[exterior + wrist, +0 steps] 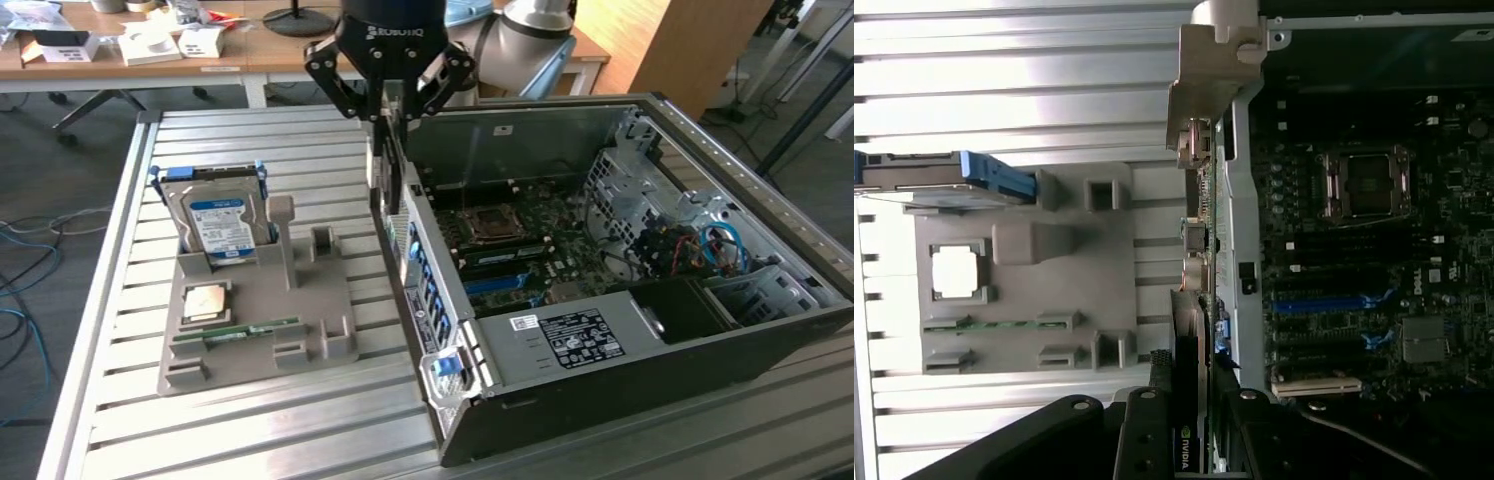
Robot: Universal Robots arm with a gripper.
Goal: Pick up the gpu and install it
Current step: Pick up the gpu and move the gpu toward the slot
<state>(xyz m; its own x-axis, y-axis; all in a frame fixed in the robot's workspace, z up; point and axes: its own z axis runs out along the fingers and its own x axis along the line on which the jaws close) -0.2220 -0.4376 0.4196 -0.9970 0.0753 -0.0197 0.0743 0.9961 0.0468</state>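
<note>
My gripper (390,108) hangs over the left wall of the open computer case (747,340), shut on the gpu (386,170). The gpu is a thin dark card held edge-on and upright, reaching down from the fingers to about the case's rim. In the wrist view the gpu (1196,300) runs away from my gripper (1194,410), with its pale metal bracket (1216,60) at the far end. It lines up roughly with the case wall, between the grey holder and the motherboard (1374,250). The motherboard's slots (1324,300) lie bare inside the case.
A grey holder (287,290) on the slatted metal table (240,420) carries a blue-labelled hard drive (220,225), a square chip (207,300) and a narrow green memory stick (240,329). A cluttered desk (147,45) stands behind the table.
</note>
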